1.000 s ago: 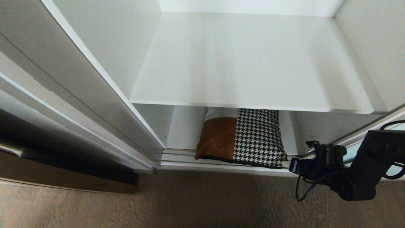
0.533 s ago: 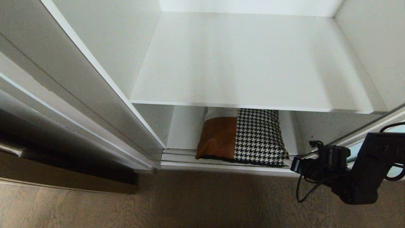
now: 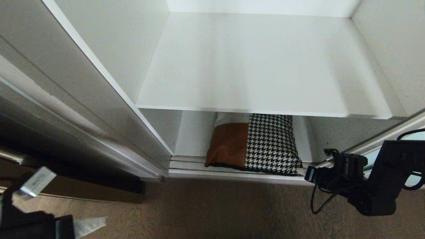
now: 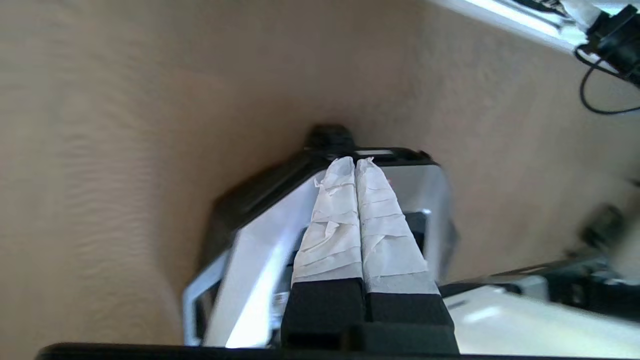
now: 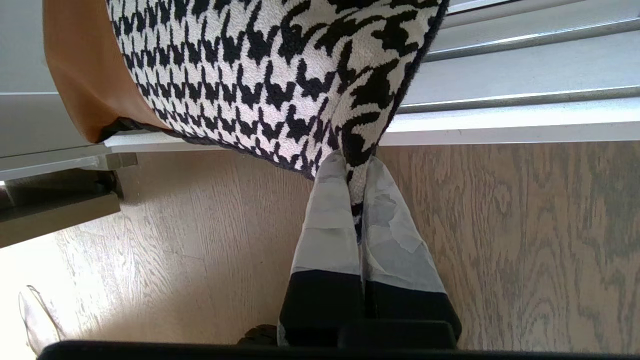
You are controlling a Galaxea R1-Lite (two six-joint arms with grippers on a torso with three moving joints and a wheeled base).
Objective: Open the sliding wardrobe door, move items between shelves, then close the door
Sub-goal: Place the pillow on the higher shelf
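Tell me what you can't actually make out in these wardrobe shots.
- Cushion: its rear part is hidden under the upper shelf in the head view, and cut by the frame edge in the right wrist view.
- Right claw: shut on the cushion's corner in the right wrist view; in the head view the arm's own body hides it.
- Sliding wardrobe door: cut off by the head view's right edge.
- Left claw: shut; what lies beyond it is blurred.

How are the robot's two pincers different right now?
The right pincer pinches a corner of the cushion; the left pincer holds nothing. The right pincer is at the wardrobe's bottom rail, where the cushion hangs over the edge; the left pincer is out over the wooden floor, away from the wardrobe. Both are shut, with pale tape around their fingers.
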